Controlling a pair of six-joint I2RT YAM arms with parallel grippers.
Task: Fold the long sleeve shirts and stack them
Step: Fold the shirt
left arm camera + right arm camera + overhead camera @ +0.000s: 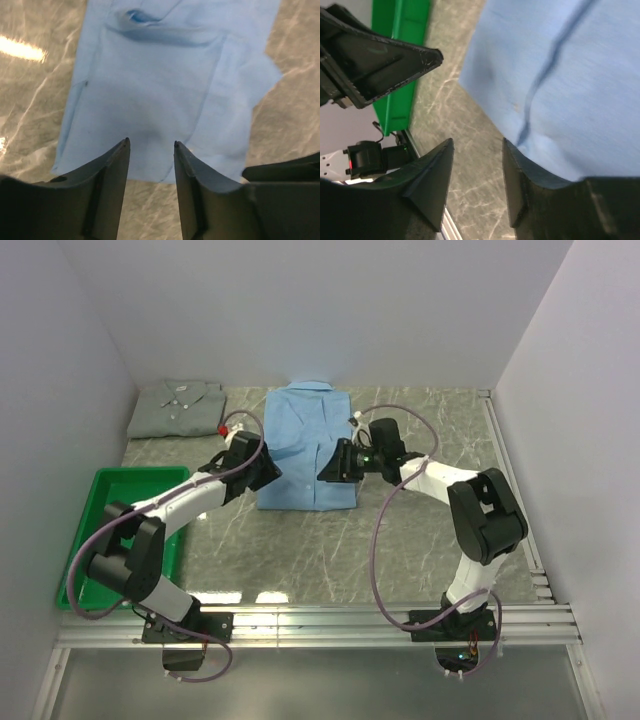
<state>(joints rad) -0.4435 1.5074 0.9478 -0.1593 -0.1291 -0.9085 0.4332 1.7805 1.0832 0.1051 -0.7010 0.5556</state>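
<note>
Lab cell, white partition walls (pixel 300 300)

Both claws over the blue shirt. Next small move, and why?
Probably lower both onto the near hem of the light blue cloth shirt and pinch: left claw and right claw stand open and empty above it, and it lies longer than the folded grey-green shirt.

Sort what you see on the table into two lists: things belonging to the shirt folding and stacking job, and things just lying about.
Belongs to the job: light blue shirt, mid-table; grey-green shirt, far left corner.
Just lying about: green tray, left side.
</note>
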